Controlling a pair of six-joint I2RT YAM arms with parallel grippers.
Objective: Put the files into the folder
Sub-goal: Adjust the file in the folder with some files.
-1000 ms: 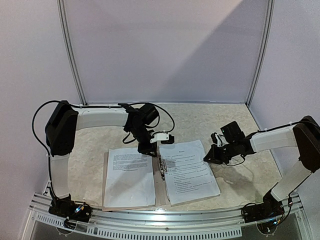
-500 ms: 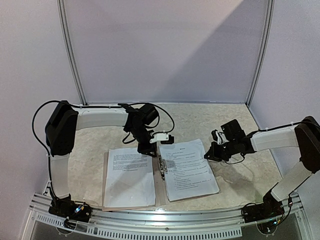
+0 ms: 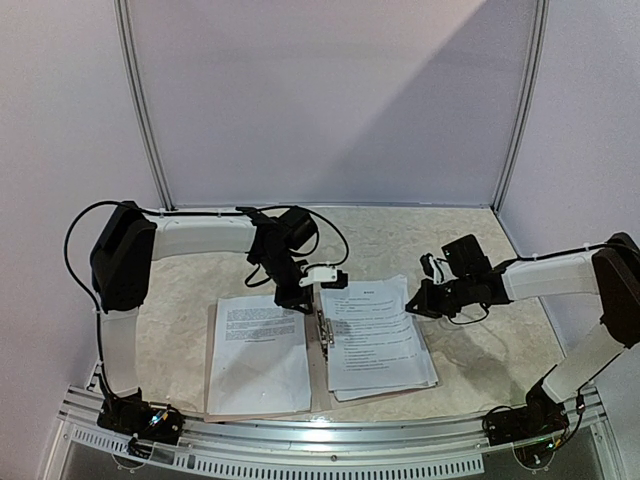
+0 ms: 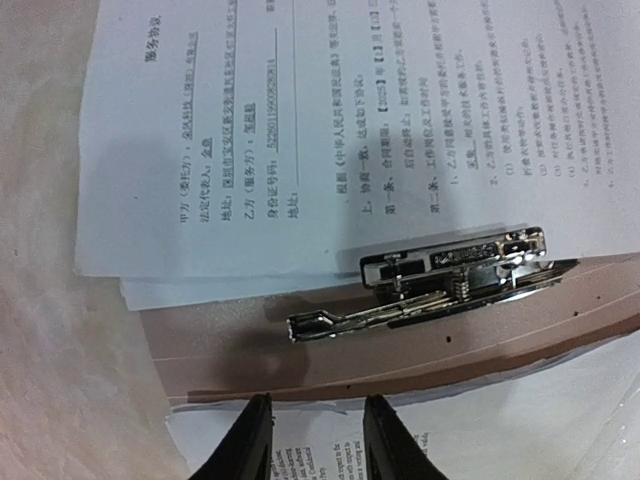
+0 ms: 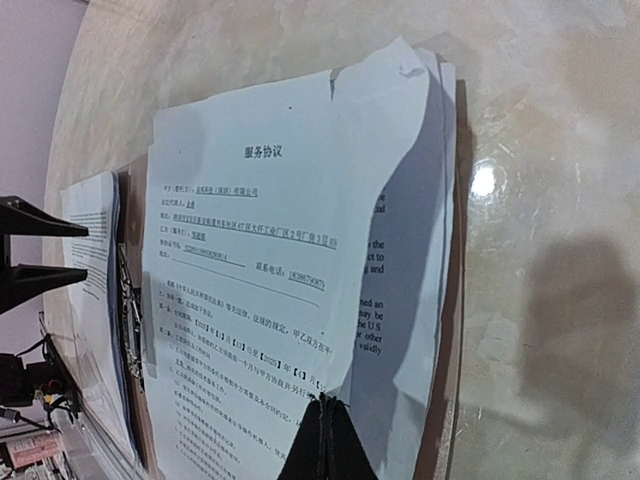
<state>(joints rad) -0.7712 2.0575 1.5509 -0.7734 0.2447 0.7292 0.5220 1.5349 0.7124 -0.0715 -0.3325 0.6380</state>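
The tan folder (image 3: 318, 380) lies open, with a metal clip (image 4: 450, 272) on its spine. One file (image 3: 258, 355) lies on the left leaf. More files (image 3: 375, 335) are stacked on the right leaf, fanned a little at the near edge. My left gripper (image 3: 302, 298) hovers open and empty over the far end of the spine; in the left wrist view (image 4: 318, 438) it sits just short of the clip. My right gripper (image 3: 412, 306) is shut on the right edge of the top file (image 5: 260, 270), which is lifted and curled over the sheets below (image 5: 425, 300).
The marbled table (image 3: 480, 350) is bounded by white walls at the back and both sides. A metal rail (image 3: 330, 445) runs along the near edge. The folder's right edge (image 5: 452, 350) shows beside the stack, and the left gripper's fingers (image 5: 30, 250) show at the far left.
My right gripper has moved a little up and away, lifting the right edge of the top file and curling it over the sheets below. The left arm has not moved.
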